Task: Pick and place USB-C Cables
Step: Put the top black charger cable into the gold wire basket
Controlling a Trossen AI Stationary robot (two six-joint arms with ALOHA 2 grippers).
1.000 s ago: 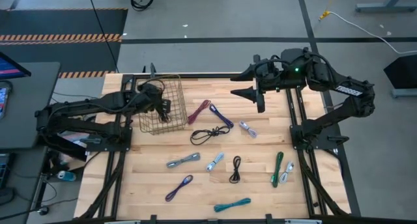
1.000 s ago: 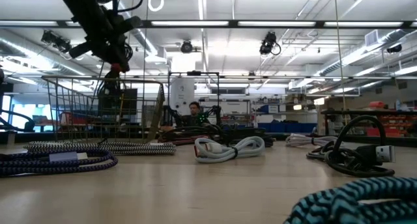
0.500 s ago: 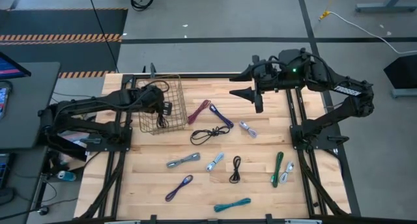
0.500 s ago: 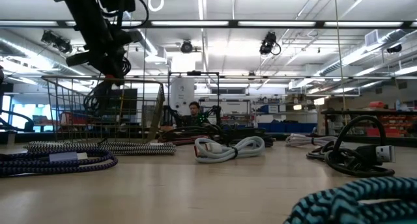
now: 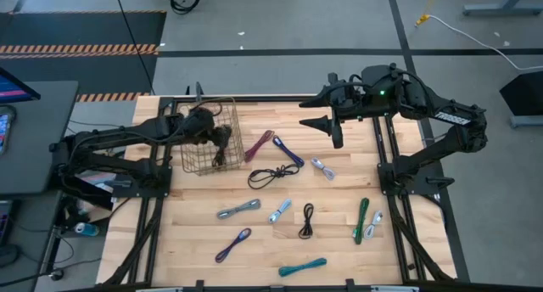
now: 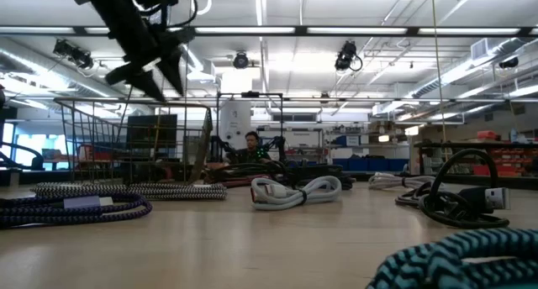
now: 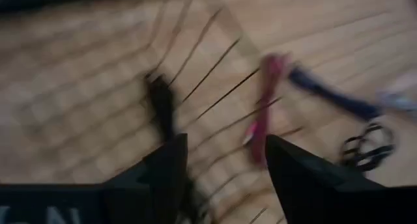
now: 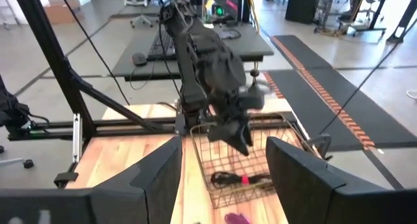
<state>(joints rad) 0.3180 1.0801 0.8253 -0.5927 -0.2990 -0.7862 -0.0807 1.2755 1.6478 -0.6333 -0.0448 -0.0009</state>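
The wire basket point(image 5: 193, 160) stands at the table's far left. My left gripper point(image 5: 219, 139) hangs open over it with nothing between its fingers point(image 7: 171, 160). In the right wrist view a black cable with a red tip point(image 8: 234, 179) lies on the basket's floor. My right gripper point(image 5: 332, 131) waits open above the table's far right part. Several more USB-C cables lie loose on the table, among them a maroon one point(image 5: 259, 145), a black one point(image 5: 271, 175), a green one point(image 5: 362, 220) and a teal one point(image 5: 302, 266).
The basket's wire walls point(image 6: 92, 129) stand well above the tabletop. A silver cable point(image 5: 322, 167), a grey one point(image 5: 237, 210) and a purple one point(image 5: 232, 244) lie spread over the middle and the near part. Bare wood shows along the table's near left.
My left gripper has opened above the basket and let go of a black cable. The cable hung below its fingers before and now lies in the basket. The gripper has also tipped, as the low view shows.
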